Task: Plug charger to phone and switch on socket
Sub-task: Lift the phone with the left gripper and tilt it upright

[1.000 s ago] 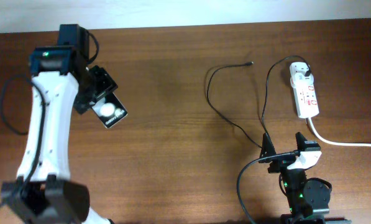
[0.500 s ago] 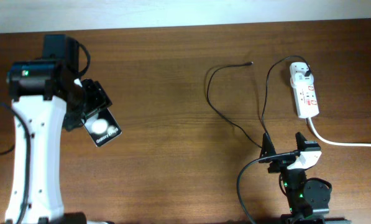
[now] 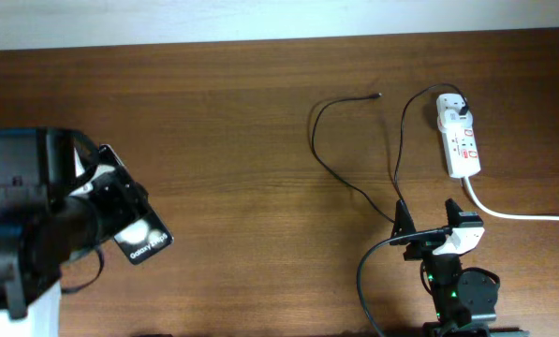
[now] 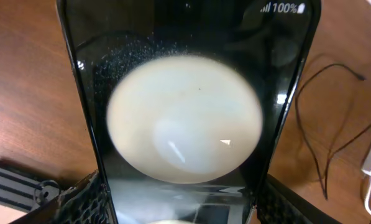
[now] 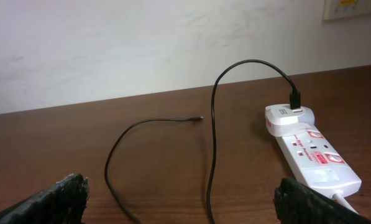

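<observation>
The black phone (image 3: 140, 239) is held by my left gripper (image 3: 115, 206) at the front left, lifted off the table. In the left wrist view the phone (image 4: 185, 118) fills the frame, with my left gripper (image 4: 182, 208) shut on its sides. The charger's thin black cable (image 3: 324, 161) loops across the right middle, its tip (image 3: 379, 95) lying free and its white plug head (image 3: 453, 105) seated in the white socket (image 3: 463, 145). My right gripper (image 3: 431, 236) rests open and empty at the front right. The right wrist view shows the right gripper (image 5: 191, 205), the cable (image 5: 212, 130) and the socket (image 5: 316, 155).
A thick white cord (image 3: 518, 214) runs from the socket's near end off the right edge. The white wall borders the table's far edge (image 3: 260, 37). The cable (image 4: 316, 130) also shows at the right of the left wrist view.
My left arm has pulled toward the front left with the phone, which now appears nearer the camera and lower in the overhead view. The right arm, cable and socket have not moved.
</observation>
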Controlling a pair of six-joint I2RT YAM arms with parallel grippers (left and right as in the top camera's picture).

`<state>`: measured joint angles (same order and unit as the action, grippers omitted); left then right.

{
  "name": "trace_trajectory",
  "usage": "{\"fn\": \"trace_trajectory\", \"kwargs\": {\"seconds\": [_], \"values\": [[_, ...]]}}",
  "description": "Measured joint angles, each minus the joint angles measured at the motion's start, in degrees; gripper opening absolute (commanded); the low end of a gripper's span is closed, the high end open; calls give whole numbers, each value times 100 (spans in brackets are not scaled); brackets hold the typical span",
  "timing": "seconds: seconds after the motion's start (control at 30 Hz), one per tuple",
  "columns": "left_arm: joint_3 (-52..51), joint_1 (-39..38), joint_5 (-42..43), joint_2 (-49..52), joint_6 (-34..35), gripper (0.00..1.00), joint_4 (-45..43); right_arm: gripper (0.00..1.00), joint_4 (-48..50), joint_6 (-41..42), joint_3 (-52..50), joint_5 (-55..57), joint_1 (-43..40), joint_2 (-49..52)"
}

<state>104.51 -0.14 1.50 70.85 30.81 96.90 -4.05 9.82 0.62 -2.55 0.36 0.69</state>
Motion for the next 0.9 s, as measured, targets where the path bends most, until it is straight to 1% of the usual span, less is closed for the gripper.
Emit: {"fn": "trace_trajectory", "kwargs": {"seconds": [0.17,0.33,0.5,0.77,0.9], "values": [[-675,0,50,-487,0,61,-79,99,0,0,0,0,0,0],[-1974,0,293,-575,0,61,-820,99,0,2,0,0,0,0],[-3036,-2,619,-568,0,61,-1578,99,0,0,0,0,0,0],[-3991,-4,852,-549,0,60,-2269,99,0,2,0,0,0,0],[-4131,-4,903,-402,0,59,-2409,99,0,2,0,0,0,0]]}}
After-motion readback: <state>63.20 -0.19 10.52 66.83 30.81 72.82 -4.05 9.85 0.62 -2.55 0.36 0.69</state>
